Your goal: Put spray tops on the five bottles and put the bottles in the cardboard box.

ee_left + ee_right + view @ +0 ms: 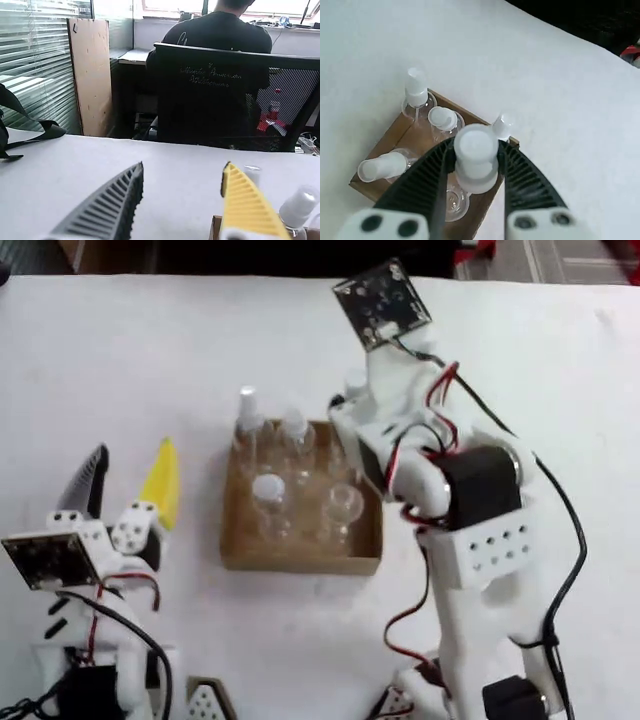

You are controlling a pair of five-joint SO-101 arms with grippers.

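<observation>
Fingers of my right gripper (pixel 475 146) are pinching a white spray top (pixel 476 165) and holding it over the cardboard box (pixel 379 145). Bottles are standing inside the box, and all but one are wearing their tops. An open bottle (pixel 454 200) is sitting just under the held top. My left gripper (pixel 134 450) is sitting beside the box over the white table (pixel 120 350), with its black and yellow fingers spread wide and holding nothing.
</observation>
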